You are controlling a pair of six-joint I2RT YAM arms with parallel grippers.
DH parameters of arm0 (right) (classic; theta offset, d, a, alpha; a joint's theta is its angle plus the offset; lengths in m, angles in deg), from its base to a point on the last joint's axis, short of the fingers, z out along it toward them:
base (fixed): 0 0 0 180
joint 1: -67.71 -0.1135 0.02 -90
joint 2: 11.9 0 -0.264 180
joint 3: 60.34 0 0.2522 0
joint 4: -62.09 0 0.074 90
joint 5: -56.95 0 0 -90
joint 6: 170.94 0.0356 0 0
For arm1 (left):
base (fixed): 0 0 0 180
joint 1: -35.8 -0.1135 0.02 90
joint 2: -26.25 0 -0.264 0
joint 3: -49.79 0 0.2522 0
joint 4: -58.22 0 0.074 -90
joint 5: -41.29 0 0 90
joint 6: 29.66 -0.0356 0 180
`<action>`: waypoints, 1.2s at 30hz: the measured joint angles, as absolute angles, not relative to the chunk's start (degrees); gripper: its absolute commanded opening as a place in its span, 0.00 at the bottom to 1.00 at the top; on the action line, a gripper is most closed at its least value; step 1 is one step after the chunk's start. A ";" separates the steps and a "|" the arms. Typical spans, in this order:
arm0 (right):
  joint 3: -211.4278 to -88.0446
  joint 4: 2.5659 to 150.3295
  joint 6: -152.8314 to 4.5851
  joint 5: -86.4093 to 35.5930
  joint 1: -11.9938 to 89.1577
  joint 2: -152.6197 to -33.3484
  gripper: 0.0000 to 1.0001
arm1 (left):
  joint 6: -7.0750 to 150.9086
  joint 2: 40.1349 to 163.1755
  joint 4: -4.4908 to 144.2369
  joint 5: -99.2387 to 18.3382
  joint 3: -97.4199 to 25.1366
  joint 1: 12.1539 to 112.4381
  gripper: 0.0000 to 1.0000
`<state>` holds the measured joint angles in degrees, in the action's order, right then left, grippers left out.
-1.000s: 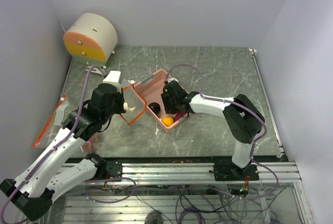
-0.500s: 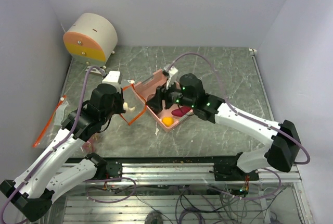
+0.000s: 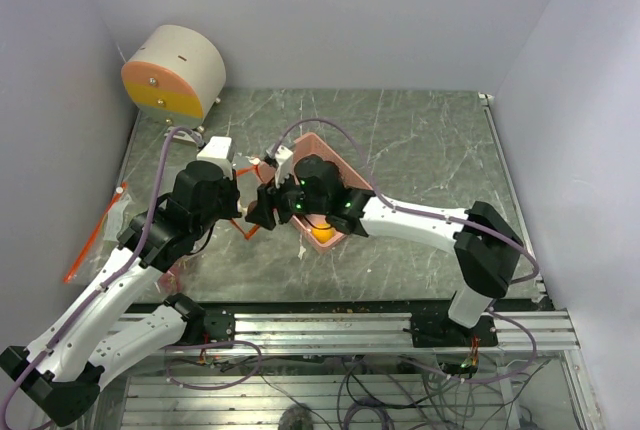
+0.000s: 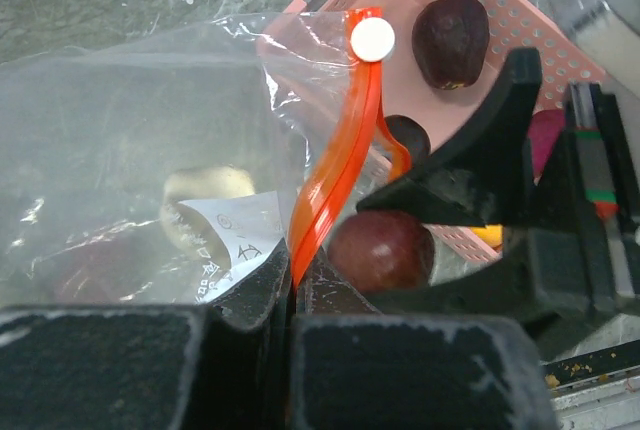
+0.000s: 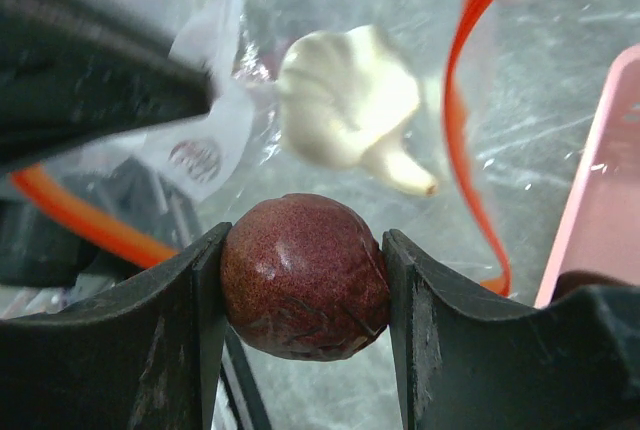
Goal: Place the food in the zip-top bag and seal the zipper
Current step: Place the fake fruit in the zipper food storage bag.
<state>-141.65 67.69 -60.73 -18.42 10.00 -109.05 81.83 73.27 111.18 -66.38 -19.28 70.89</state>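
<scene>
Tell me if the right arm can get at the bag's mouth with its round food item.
Probably yes. The left gripper pinches the zipper, lifting the mouth of the bag toward the right gripper, which holds the round food item just before it. Nothing shows between them; the bulb already lies inside.

walls: plain pale lavender-white walls [image 3: 330, 10] on three sides
table: dark green marble-look table [image 3: 430, 140]
near edge: aluminium rails [image 3: 330, 328], tangled cables [image 3: 370, 390] below

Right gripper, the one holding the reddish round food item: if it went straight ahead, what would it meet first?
Probably the zip-top bag's open mouth, ringed by the orange zipper; the red round food item would enter first, toward the whitish garlic bulb inside. Depth is unclear.
</scene>
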 measured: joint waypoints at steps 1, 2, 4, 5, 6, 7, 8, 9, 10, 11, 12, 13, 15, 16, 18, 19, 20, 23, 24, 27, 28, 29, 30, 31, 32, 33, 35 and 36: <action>-142.18 67.14 -60.67 -19.22 10.00 -109.72 0.61 | 81.81 73.27 111.20 -66.36 -19.28 70.89 0.07; -143.12 66.31 -60.56 -20.47 10.00 -110.69 0.62 | 81.81 73.25 111.20 -66.32 -19.28 70.89 0.07; -143.88 65.11 -60.40 -21.69 10.00 -111.49 0.63 | 81.81 73.21 111.22 -66.30 -19.28 70.89 0.07; -143.90 64.30 -60.27 -22.35 10.00 -111.60 0.63 | 81.81 73.10 111.22 -66.27 -19.28 70.89 0.07; -143.90 63.65 -60.12 -23.01 10.00 -111.60 0.63 | 81.81 73.03 111.22 -66.25 -19.28 70.89 0.07; -143.90 62.77 -59.92 -23.57 10.00 -111.60 0.64 | 81.81 72.95 111.20 -66.23 -19.28 70.89 0.07; -143.90 62.14 -59.90 -24.12 10.00 -111.60 0.68 | 81.81 72.86 111.20 -66.21 -19.28 70.89 0.07; -143.97 61.79 -59.81 -24.69 10.00 -111.60 0.75 | 81.81 72.84 111.20 -66.21 -19.28 70.89 0.07; -144.19 61.81 -59.73 -25.21 10.00 -111.60 0.86 | 81.83 72.79 111.20 -66.14 -19.28 70.89 0.07; -144.49 61.87 -59.55 -25.56 10.00 -111.73 0.91 | 81.81 72.79 111.20 -66.03 -19.28 70.89 0.07; -145.13 62.05 -59.55 -26.04 10.00 -111.98 0.97 | 81.83 72.79 111.20 -66.01 -19.28 70.89 0.07; -145.78 62.22 -59.68 -26.35 10.00 -112.19 1.00 | 81.75 72.79 111.18 -66.01 -19.28 70.89 0.07; -146.07 62.46 -59.77 -26.90 10.00 -112.26 1.00 | 81.90 72.68 111.09 -66.03 -19.28 70.78 0.07; -146.07 62.49 -59.77 -27.07 10.00 -112.26 1.00 | 81.90 72.62 111.09 -66.03 -19.28 70.78 0.07; -145.83 62.57 -59.77 -27.55 10.00 -112.13 1.00 | 81.94 72.53 111.16 -66.01 -19.28 70.78 0.07; -145.43 62.81 -59.79 -27.79 10.00 -111.73 1.00 | 81.94 72.49 111.18 -66.01 -19.28 70.78 0.07; -144.82 63.08 -59.81 -28.10 10.00 -111.04 1.00 | 81.94 72.47 111.20 -66.01 -19.28 70.78 0.07; -141.94 64.56 -60.03 -28.89 9.86 -106.77 1.00 | 81.94 72.36 111.20 -66.03 -19.28 70.78 0.07; -140.78 65.24 -60.05 -29.13 9.82 -104.48 1.00 | 81.94 72.33 111.20 -66.01 -19.28 70.78 0.07; -138.61 66.51 -60.05 -29.98 9.82 -96.98 1.00 | 81.94 72.33 111.20 -66.03 -19.28 70.78 0.07; -138.26 66.64 -59.99 -30.31 9.84 -94.82 1.00 | 81.92 72.33 111.20 -66.03 -19.28 70.78 0.07; -138.15 66.92 -59.92 -30.72 9.82 -93.07 1.00 | 81.92 72.33 111.20 -66.03 -19.28 70.78 0.07; -138.15 67.14 -59.73 -31.11 9.82 -92.11 1.00 | 81.92 72.33 111.20 -66.03 -19.30 70.78 0.07; -138.22 67.49 -59.49 -31.64 9.82 -91.36 0.98 | 81.92 72.33 111.20 -66.01 -19.30 70.78 0.07; -138.44 68.15 -59.22 -32.27 9.82 -91.30 0.97 | 81.92 72.33 111.22 -66.03 -19.35 70.78 0.07; -138.85 69.13 -58.98 -32.80 9.82 -91.87 0.94 | 81.92 72.33 111.22 -66.03 -19.43 70.78 0.07; -139.97 71.47 -58.59 -33.74 9.82 -94.49 0.88 | 81.92 72.31 111.24 -66.01 -19.61 70.78 0.07; -140.32 72.30 -58.46 -33.96 9.82 -95.89 0.84 | 81.92 72.31 111.26 -66.01 -19.76 70.78 0.07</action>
<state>-140.32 72.30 -58.46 -33.96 9.82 -95.89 81.92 72.31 111.26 -66.01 -19.76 70.78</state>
